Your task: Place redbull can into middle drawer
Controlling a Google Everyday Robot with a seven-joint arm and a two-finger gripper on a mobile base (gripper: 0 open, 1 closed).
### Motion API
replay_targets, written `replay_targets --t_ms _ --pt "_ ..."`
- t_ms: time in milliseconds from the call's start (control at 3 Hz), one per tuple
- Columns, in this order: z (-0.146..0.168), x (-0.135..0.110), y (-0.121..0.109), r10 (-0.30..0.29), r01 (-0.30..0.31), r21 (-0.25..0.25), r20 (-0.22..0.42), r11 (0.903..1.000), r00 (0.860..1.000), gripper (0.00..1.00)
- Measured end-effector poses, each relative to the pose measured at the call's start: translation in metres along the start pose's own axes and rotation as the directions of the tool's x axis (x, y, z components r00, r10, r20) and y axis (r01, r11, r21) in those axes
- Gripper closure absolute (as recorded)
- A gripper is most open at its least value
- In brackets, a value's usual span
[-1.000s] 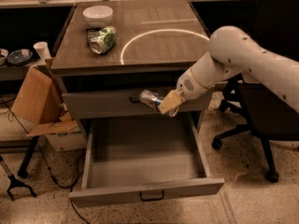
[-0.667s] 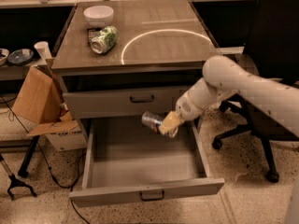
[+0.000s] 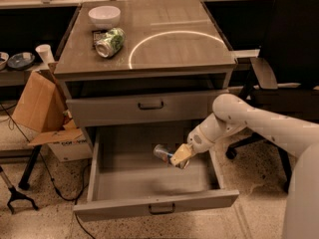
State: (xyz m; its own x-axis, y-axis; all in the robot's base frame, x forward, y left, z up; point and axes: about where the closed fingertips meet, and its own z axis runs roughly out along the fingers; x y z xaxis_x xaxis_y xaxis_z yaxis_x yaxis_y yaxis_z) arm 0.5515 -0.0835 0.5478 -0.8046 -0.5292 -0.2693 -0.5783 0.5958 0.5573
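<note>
The middle drawer (image 3: 149, 203) of the grey cabinet is pulled wide open, its grey inside showing. My gripper (image 3: 179, 156) is inside the drawer's opening, over its right half, shut on the redbull can (image 3: 163, 153). The slim silver can lies on its side in the fingers, its shiny end pointing left, held a little above the drawer floor. My white arm (image 3: 249, 121) reaches in from the right.
On the cabinet top (image 3: 169, 44) lie a green-and-white can (image 3: 109, 42) on its side and a white bowl (image 3: 104, 16). The drawer above (image 3: 144, 106) is closed. A cardboard box (image 3: 42, 108) stands at the left, a black office chair (image 3: 289, 59) at the right.
My gripper has carried the can down from in front of the upper drawer's panel into the open middle drawer, moving lower and slightly left.
</note>
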Motion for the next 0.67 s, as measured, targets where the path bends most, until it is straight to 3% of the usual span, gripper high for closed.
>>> replay_targets --t_ms 333,667 --pt "0.046 0.016 -0.022 0.059 -0.058 -0.052 0.011 0.9969 0.998 0.97" --pt "0.071 0.02 -0.029 0.09 -0.089 -0.084 0.012 0.9925 0.996 0.75"
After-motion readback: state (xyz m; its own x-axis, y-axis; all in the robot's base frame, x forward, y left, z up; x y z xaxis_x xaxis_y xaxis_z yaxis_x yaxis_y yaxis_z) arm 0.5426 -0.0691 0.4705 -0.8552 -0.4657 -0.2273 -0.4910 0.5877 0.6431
